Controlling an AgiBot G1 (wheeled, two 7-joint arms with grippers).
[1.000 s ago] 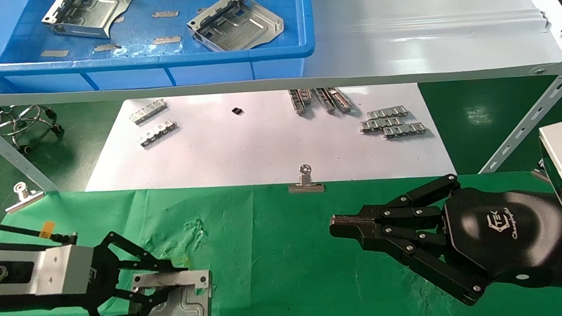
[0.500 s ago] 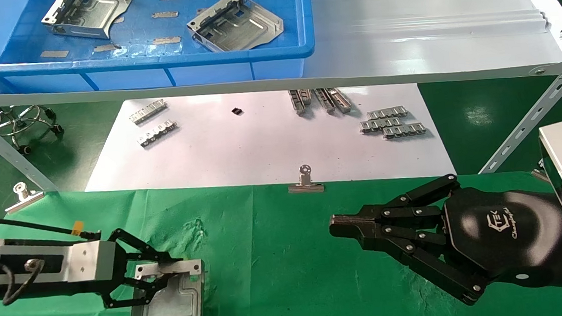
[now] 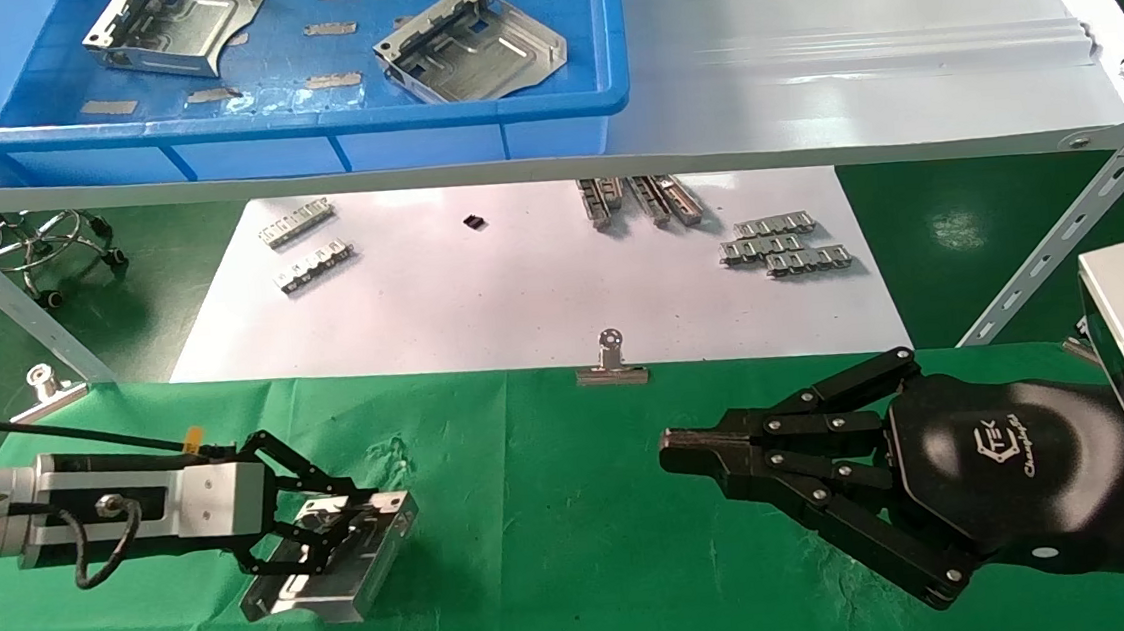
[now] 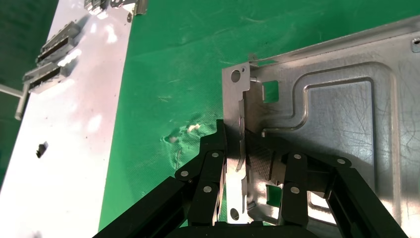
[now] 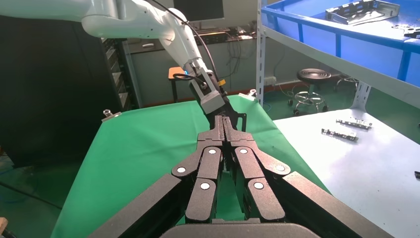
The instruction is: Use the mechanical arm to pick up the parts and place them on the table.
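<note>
My left gripper (image 3: 337,519) is shut on the bent-up rim of a silver part (image 3: 327,575), at the near left of the green table (image 3: 561,556). The part hangs tilted, its gripped edge raised and its low edge at the cloth. In the left wrist view the fingers (image 4: 210,163) pinch the rim of the part (image 4: 341,114). My right gripper (image 3: 673,447) is shut and empty, hovering over the table's right half; it also shows in the right wrist view (image 5: 223,121). Two more parts (image 3: 168,25) (image 3: 471,47) lie in the blue bin (image 3: 306,120).
The bin stands on a pale grey shelf (image 3: 852,52) at the back. Below it a white sheet (image 3: 520,289) carries small toothed strips (image 3: 785,243). A binder clip (image 3: 612,362) holds the cloth's far edge. Shelf legs (image 3: 9,299) slant at both sides.
My left gripper has moved right and farther out over the cloth with the part, which went from held up in the air to lowered and tilted with its gripped edge up. The right arm has not moved.
</note>
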